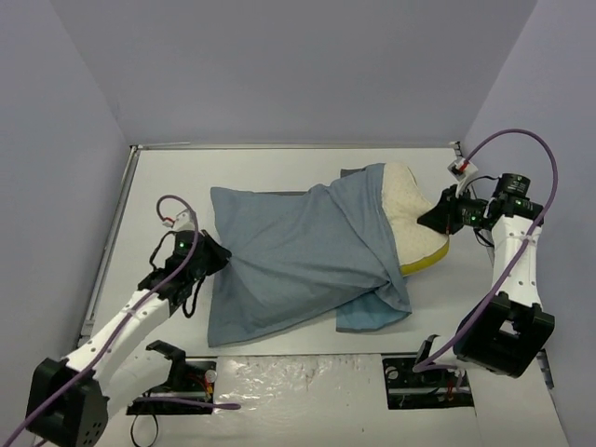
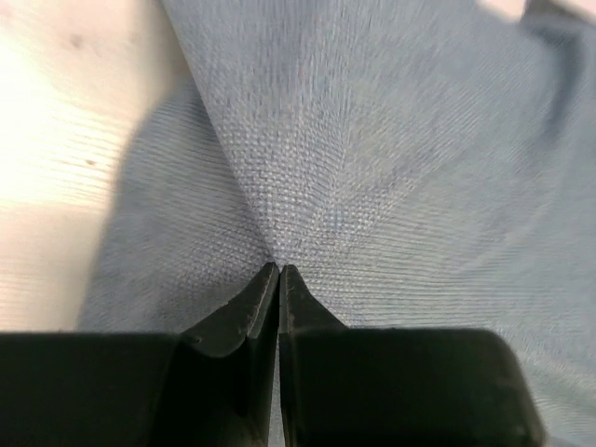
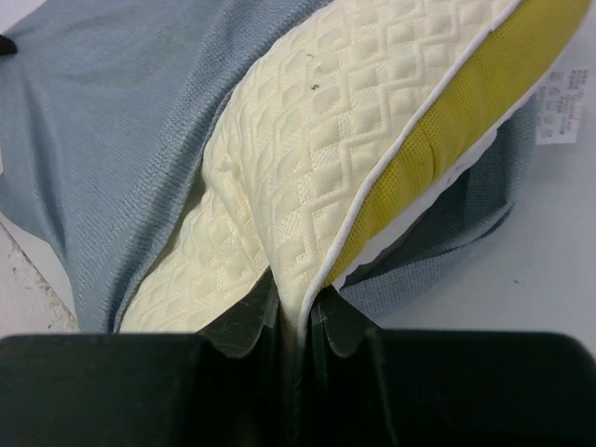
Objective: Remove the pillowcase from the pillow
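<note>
The blue-grey pillowcase lies across the table's middle, covering most of the pillow. The pillow's cream quilted end and yellow edge stick out at the right. My left gripper is shut on the pillowcase's left edge; in the left wrist view the cloth fans out from the closed fingertips. My right gripper is shut on the pillow's bare end; in the right wrist view the cream pillow with its yellow side is pinched between the fingers. The pillowcase bunches at the left there.
The white table has a raised rim at the left and back, and grey walls stand around it. A lighter blue flap of cloth lies under the pillowcase's near right corner. A white label shows beside the pillow.
</note>
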Robot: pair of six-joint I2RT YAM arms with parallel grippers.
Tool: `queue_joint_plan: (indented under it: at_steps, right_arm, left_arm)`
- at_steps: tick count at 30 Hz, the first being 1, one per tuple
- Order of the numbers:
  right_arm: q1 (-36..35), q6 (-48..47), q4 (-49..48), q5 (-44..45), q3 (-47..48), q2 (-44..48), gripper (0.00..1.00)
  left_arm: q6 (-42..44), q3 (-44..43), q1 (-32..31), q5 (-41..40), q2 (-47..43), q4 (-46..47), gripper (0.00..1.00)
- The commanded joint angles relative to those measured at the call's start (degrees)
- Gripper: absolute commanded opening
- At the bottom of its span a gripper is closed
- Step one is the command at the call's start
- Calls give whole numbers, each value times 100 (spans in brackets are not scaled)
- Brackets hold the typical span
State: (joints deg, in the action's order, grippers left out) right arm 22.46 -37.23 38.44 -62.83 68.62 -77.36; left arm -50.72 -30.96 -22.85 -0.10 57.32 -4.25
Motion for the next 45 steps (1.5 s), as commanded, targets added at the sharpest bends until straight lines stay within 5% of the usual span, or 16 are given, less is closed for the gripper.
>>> queue_joint_plan:
  at_steps: [1,5,13,15,18,19,22,24,33,39,44,45]
  right_arm:
    - [529,-223,85,-229,362,125,0]
    - [1425,-485,199,-545,608,3,0]
    - [2701,-1866,1131,-713,793,-534,0]
    - [2851,-2111,1279,-652,776,-631,0]
    - [2738,-3716,2690,-617,933,-920,0]
    - [2572,-3851,2948,-608,943,-982,0]
    - [2282,-3967,2907,-538,750,-816,0]
    - [2167,-3941,2906,-511,662,-658,0]
    - [1719,-3589,2898,-511,653,-552,0]
    - [1551,-3475,2889,-424,547,-332,0]
    - [1551,-3326,2784,-256,582,-183,0]
    - [1551,-3299,2740,-239,600,-174,0]
  left_arm:
    - [9,-331,456,-367,-747,-496,2]
    - [-140,-875,1290,-439,-1197,-1033,2]
    - [-439,-1702,4277,396,-644,-1227,2]
    - [-325,-1913,4464,797,-521,-1088,2]
    - [-97,-2054,4237,1703,85,-587,3]
    - [26,-2072,4088,2350,469,-473,12]
    - [509,-2063,3359,3284,1033,-147,71]
    - [729,-1836,2832,3490,1115,222,97]
    - [1653,-2080,618,2709,1720,-428,94]
    - [1582,-2133,27,2427,2598,-15,97]
    - [1539,-2098,123,2208,2434,-58,37]
    - [1547,-2116,167,2068,2224,-110,13]
